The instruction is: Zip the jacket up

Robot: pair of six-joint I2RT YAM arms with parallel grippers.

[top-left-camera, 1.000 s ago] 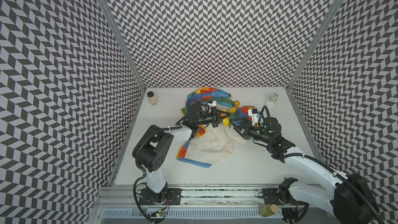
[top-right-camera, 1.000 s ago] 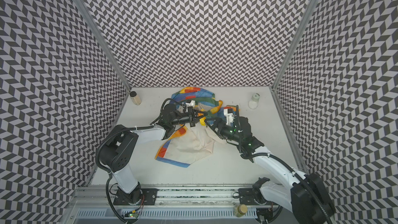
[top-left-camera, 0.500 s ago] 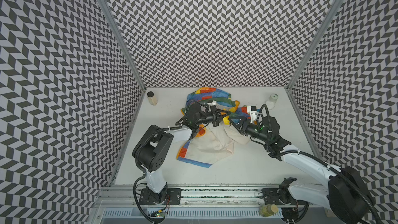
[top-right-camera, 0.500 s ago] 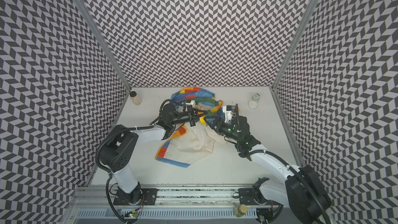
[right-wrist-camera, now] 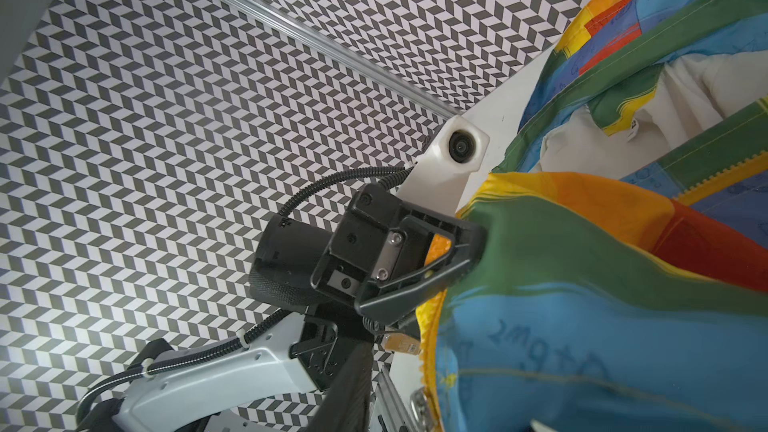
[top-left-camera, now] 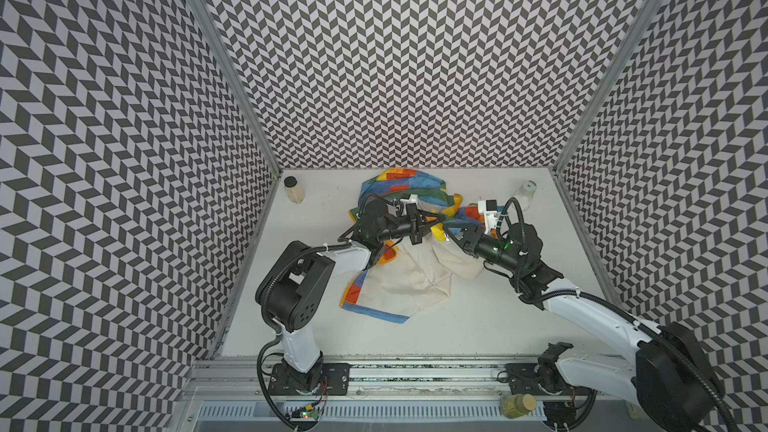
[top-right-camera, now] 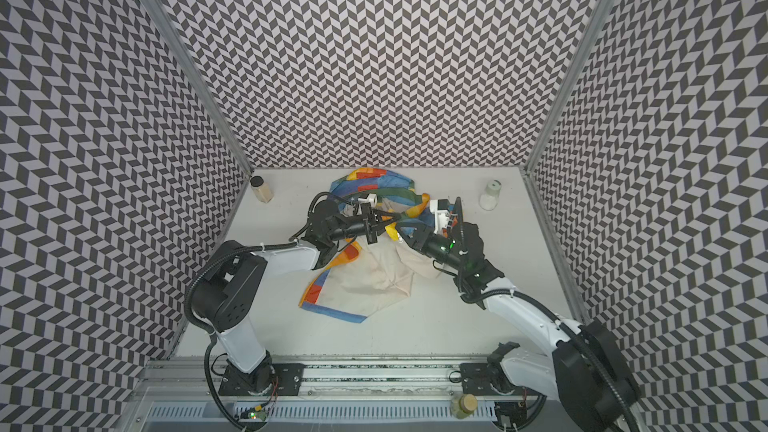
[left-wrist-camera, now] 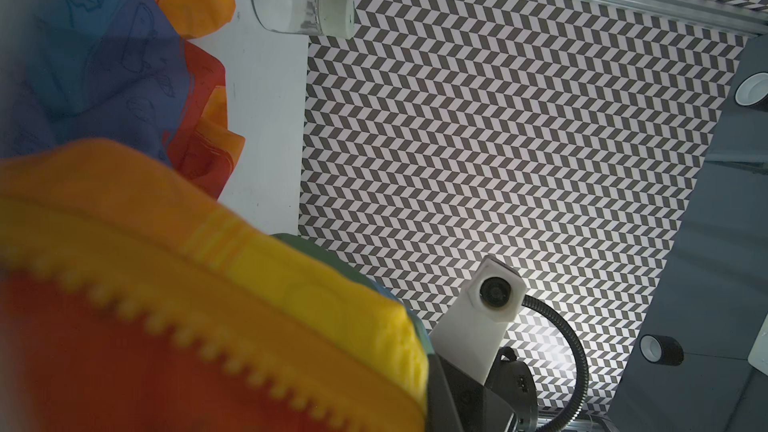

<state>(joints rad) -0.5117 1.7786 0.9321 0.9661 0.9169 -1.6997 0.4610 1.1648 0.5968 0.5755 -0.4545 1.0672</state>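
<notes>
While the jacket (top-left-camera: 409,280) lies crumpled at back-centre of the table (top-left-camera: 415,338), cream lining up and striped shell bunched behind, it's plainly unzipped, so the step in hand looks like getting both front edges under control at the zip. Left gripper (top-left-camera: 435,222) is clamped on a lifted yellow-orange fold by the zipper strip (left-wrist-camera: 199,342), teeth showing right at its wrist cam. Right gripper (top-left-camera: 451,231) sits just beside it, nosed into the blue panel; can't tell whether its jaws are apart or pinching fabric. Small metal bit, prob. the pull (right-wrist-camera: 419,405), hangs on the tape edge close by. Next move, I'd judge: right side needs a firm hold on pull or opposite tape, w/ left keeping the strip taut so the ends can be lined up. Containers stand well apart from the work: dark-lidded jar (top-left-camera: 292,189) w/ tan contents back left, white-capped jar (top-left-camera: 525,195) w/ white powder back right, greenish jar (top-left-camera: 517,404) down by the front rail.
</notes>
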